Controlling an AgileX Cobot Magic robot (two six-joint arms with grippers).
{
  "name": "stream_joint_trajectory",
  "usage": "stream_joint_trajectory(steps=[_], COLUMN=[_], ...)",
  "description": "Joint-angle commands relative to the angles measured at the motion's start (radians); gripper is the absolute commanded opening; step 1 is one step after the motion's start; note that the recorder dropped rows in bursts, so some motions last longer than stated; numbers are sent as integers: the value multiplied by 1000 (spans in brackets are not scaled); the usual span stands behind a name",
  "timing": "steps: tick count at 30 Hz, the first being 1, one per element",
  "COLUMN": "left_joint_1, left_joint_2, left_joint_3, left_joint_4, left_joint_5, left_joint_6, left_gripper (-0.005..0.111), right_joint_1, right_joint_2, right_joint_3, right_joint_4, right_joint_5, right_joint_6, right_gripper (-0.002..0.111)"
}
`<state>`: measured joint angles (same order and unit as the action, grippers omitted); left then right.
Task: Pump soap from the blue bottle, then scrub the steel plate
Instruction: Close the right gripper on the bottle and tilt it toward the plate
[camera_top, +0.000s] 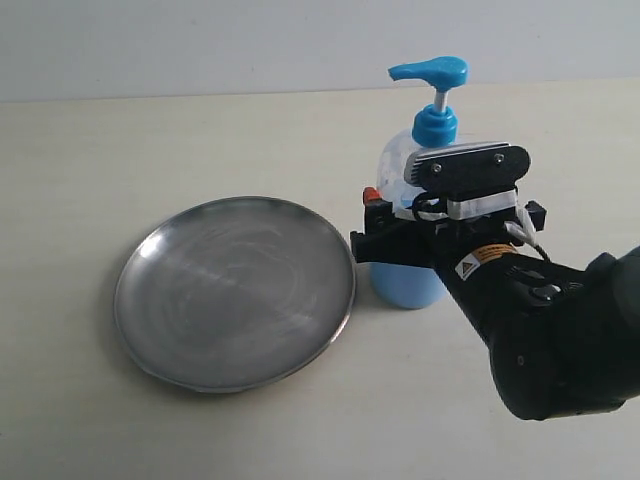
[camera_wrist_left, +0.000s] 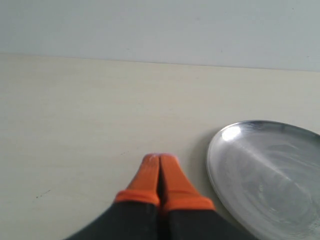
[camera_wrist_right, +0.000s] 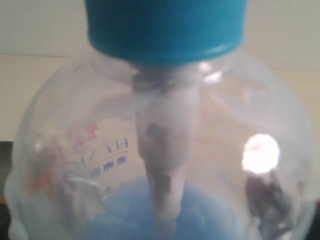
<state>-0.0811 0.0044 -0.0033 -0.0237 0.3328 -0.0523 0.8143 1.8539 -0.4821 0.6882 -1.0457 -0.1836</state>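
Observation:
The steel plate (camera_top: 235, 290) lies flat on the table, left of centre, with pale swirl marks on its surface. To its right stands the blue bottle (camera_top: 432, 125), pump head (camera_top: 430, 72) up, with light blue soap (camera_top: 405, 285) filling its lower part. My right gripper (camera_top: 410, 205) reaches in from the right and is shut on the bottle's clear body. In the right wrist view the bottle (camera_wrist_right: 165, 125) fills the frame, and the soap (camera_wrist_right: 115, 212) shows inside it. My left gripper (camera_wrist_left: 160, 160) is shut and holds nothing, with its orange fingertips well above bare table beside the plate's rim (camera_wrist_left: 212, 165).
The pale tabletop (camera_top: 150, 140) runs back to a light wall. My right arm's black body (camera_top: 560, 340) covers the front right corner of the exterior view. The left arm is outside the exterior view.

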Motion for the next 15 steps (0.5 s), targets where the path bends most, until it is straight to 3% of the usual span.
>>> stream_joint_trajectory(steps=[1, 2, 7, 15], left_joint_1=[1, 1, 1, 1], left_joint_2=[-4, -4, -4, -4], left_joint_3=[3, 3, 3, 3], left_joint_4=[-5, -5, -5, -5], left_joint_5=[-7, -7, -7, -7], left_joint_6=[-8, -8, -8, -8], left_gripper=[0, 0, 0, 0], right_joint_1=[0, 0, 0, 0], right_joint_2=[10, 10, -3, -88], right_joint_3=[-5, -5, -5, -5], right_joint_4=[-30, -54, -166, -168], right_joint_5=[-15, -18, -23, 51], right_joint_6=[1, -1, -28, -152], right_gripper=[8, 1, 0, 0])
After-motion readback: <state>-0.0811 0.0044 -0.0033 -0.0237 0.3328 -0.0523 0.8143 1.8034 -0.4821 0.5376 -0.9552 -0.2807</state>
